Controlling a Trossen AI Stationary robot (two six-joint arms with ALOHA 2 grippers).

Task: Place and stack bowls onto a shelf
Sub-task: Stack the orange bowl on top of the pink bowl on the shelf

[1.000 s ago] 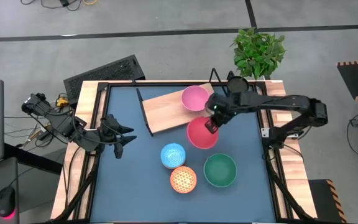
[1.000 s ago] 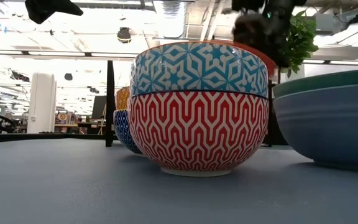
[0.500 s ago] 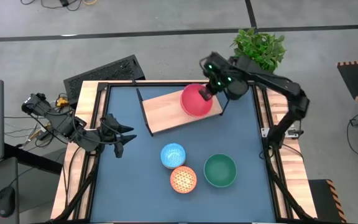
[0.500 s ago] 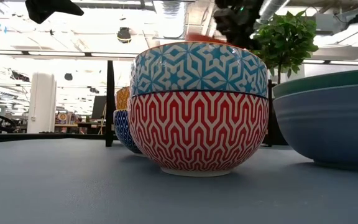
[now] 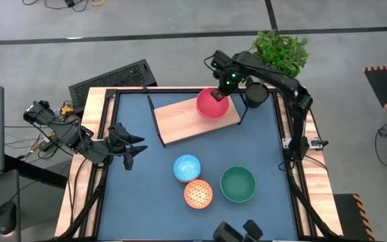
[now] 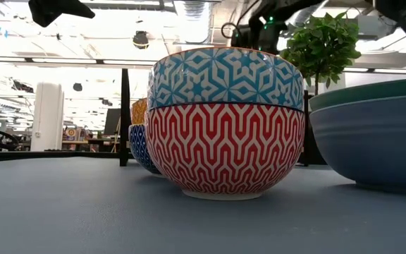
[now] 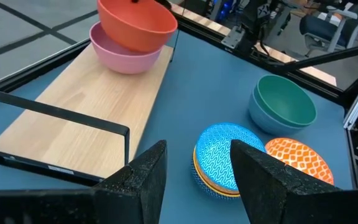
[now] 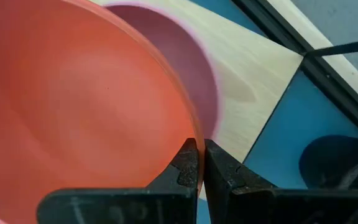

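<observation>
Your right pincer is clenched on the rim of the red bowl, holding it tilted just above, maybe touching, the pink bowl at the far end of the shelf. Risk: release w/ that tilt and it seats crooked or slides off the edge. Level it first. Left pincer waits released near the bench's left side. Other bowls not yet shelved.

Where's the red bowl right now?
In the high view the red bowl is at the shelf's right end, pinched at its rim by the right gripper; the left wrist view shows it tilted in the pink bowl.
</observation>
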